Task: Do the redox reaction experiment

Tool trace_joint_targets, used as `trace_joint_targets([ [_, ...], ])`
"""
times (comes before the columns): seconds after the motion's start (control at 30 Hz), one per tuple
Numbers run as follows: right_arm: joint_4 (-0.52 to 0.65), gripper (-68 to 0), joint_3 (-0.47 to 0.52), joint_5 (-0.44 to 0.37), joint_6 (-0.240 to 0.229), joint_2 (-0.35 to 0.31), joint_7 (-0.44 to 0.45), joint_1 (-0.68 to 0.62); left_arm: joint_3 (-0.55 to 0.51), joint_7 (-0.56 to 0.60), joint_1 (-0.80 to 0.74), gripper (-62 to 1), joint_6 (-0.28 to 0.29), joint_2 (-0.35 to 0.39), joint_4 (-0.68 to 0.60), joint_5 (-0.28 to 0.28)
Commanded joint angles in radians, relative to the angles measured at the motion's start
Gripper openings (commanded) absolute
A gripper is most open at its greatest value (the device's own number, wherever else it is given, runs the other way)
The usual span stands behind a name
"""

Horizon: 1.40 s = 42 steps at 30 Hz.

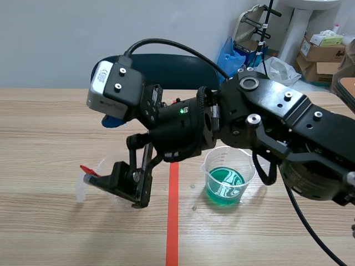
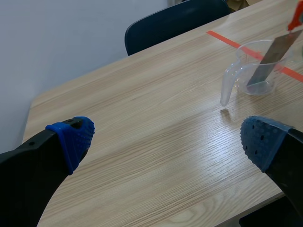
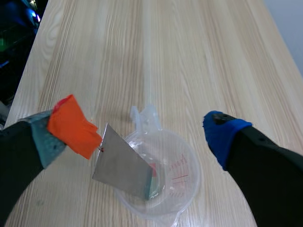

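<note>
Metal strip with an orange-red taped end stands tilted inside a clear measuring cup, directly under the right gripper. That gripper's fingers are spread wide and clamp nothing. The taped end sits right at one finger's pad, and whether it touches cannot be told; the other finger is well apart from the strip. Back along this arm, under its wrist, a second clear cup of green liquid sits on the wooden table, across a red tape line from the first cup. The left gripper is likewise spread wide and holds nothing. The cup and strip are well ahead of it, to one side, and a dark blue chair stands beyond the table edge.
</note>
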<state>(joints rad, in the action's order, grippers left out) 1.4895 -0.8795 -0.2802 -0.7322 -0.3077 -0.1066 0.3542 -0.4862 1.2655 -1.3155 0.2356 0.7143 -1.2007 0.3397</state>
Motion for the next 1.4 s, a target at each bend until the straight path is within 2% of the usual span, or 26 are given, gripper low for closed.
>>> trace_joint_targets([
  [0.0,0.007,-6.3,0.000,-0.011,-0.009,0.003,-0.004,0.022,-0.008,0.017,-0.001,1.4,-0.001,-0.016,-0.012,0.003],
  [0.1,0.007,0.4,0.000,-0.011,-0.013,0.003,-0.011,0.019,-0.008,0.017,-0.001,1.4,-0.001,-0.016,-0.012,0.003],
  [1.37,0.007,0.4,0.000,-0.011,-0.013,0.003,-0.010,0.019,-0.008,0.017,-0.001,1.4,-0.001,-0.016,-0.012,0.003],
])
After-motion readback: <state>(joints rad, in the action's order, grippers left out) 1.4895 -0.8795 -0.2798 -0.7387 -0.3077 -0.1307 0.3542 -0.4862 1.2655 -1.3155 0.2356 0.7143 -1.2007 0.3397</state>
